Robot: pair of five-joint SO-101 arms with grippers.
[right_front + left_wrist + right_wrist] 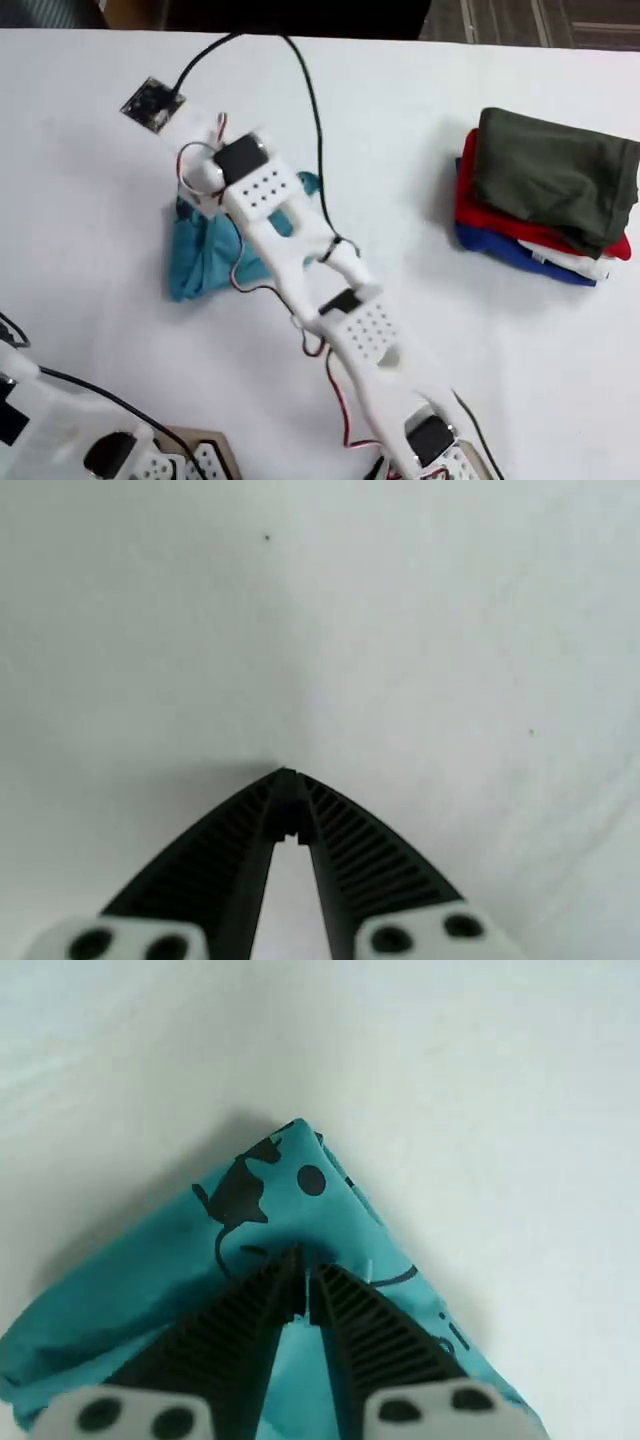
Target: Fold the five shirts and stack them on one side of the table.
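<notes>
A teal shirt [200, 255] with black print lies folded on the white table, left of centre. My right arm [300, 260] stretches from the near edge across to it. In the right wrist view my right gripper [303, 1272] is shut, its tips above the teal shirt [250, 1200], holding nothing. At the table's right side sits a stack of folded shirts [545, 190]: olive green on top, then red, white and blue. My left gripper [288, 785] is shut over bare table, holding nothing. The left arm [60, 430] stays at the near left corner.
A small black module [153, 103] with a black cable [300, 80] is the right arm's wrist camera. Red and black wires hang along the right arm. The table's far edge [330, 36] runs across the top.
</notes>
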